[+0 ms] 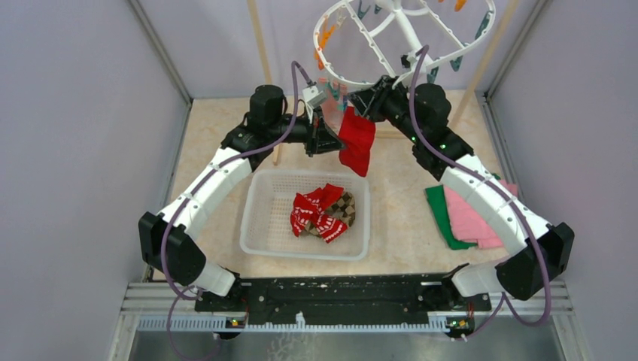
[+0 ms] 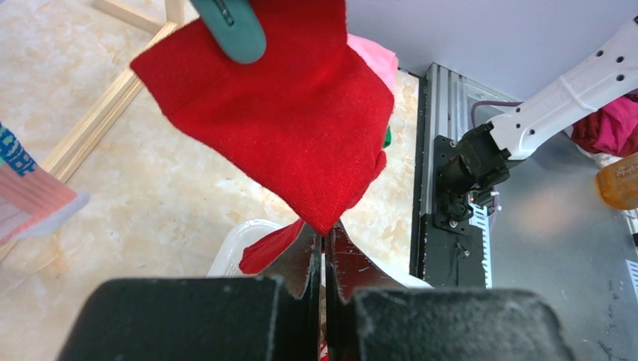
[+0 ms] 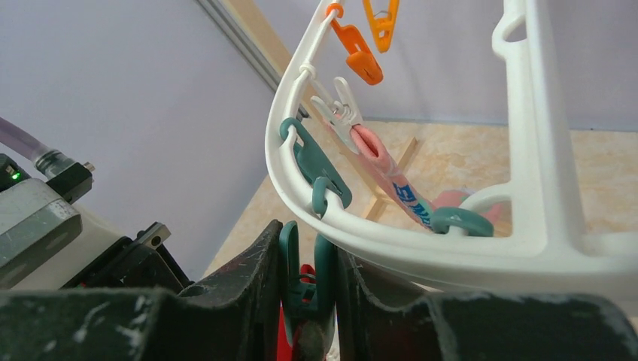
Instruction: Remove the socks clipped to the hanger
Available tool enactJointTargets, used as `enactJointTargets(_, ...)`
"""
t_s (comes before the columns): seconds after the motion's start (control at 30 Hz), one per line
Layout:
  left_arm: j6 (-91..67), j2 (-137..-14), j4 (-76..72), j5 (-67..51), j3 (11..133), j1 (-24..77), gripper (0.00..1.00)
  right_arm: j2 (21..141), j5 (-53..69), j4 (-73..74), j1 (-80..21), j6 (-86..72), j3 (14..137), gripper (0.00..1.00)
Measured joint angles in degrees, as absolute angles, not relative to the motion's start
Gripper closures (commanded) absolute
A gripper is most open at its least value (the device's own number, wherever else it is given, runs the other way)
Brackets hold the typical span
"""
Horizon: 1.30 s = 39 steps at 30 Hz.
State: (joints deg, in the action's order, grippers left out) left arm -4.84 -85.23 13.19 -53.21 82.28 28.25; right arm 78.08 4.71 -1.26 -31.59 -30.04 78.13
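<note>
the hanger (image 1: 407, 34) hangs high at the back of the table, and it is tilted. one red sock (image 1: 356, 143) hangs down from its near rim, above the far edge of the white basket (image 1: 256, 226). a teal clip (image 2: 229, 26) bites the top edge of this sock.

the left gripper (image 2: 326, 239) is closed tight on the left side edge of the red sock. in the left wrist view the point of the fabric goes down between the two jaws, which stand almost together. the cloth is spread flat between the clip above and the grip below.

the right gripper (image 3: 307, 252) is up at the rim of the hanger. its fingers (image 3: 256, 286) press from both sides on the two handles of the teal clip, so it is gripping the clip. a little red shows under the clip, between the fingers.

further along the rim a pink sock (image 3: 380, 162) with blue letters is held by a white clip (image 3: 336, 109). orange clips (image 3: 360, 59) dangle beyond it.

in the basket lie loose socks (image 1: 322, 212), some red with white patterns and one brown with a check pattern, in one heap. to the right of the basket, beside the right arm, the folded cloths (image 1: 463, 214) lie on the table, pink on green. the wooden rack (image 2: 98, 113) stands behind the arms.
</note>
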Motion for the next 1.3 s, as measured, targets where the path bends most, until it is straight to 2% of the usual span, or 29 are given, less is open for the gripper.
enactJointTargets(0.2,-0.05,-84.4,17.04,-49.39,82.24,28.25,1.0,77.71,4.71,-0.89,-31.46,-29.56,78.15,1.0)
enactJointTargets(0.63,9.74,-78.24,26.5,-39.86,76.79,28.25,1.0,72.95,8.93,0.3,-28.4,-32.21,78.06,1.0)
enactJointTargets(0.67,10.46,-78.0,27.51,-39.27,76.51,28.25,0.94,72.27,9.23,0.69,-28.05,-32.53,78.0,1.0)
enactJointTargets(0.77,12.43,-76.95,30.13,-36.1,75.0,28.25,0.36,69.73,9.72,1.78,-26.74,-33.19,77.47,1.0)
enactJointTargets(0.8,12.53,-76.25,30.59,-34.7,73.93,28.25,0.22,68.62,9.78,2.2,-26.24,-33.28,77.08,1.0)
enactJointTargets(0.87,13.02,-74.39,30.92,-32.27,71.24,28.25,0.04,66.52,9.78,3.05,-25.39,-33.43,76.34,0.98)
enactJointTargets(0.97,13.02,-72.18,31.68,-29.74,69.43,28.25,0.01,63.77,9.63,3.97,-24.38,-33.45,75.31,0.92)
enactJointTargets(1.03,12.78,-72.29,31.53,-28.82,70.43,28.25,0.01,62.63,9.54,4.47,-23.88,-33.41,74.96,0.84)
enactJointTargets(1.3,11.64,-83.59,28.03,-30.72,86.19,27.53,0.01,61.47,9.02,7.03,-23.44,-32.51,74.63,0.6)
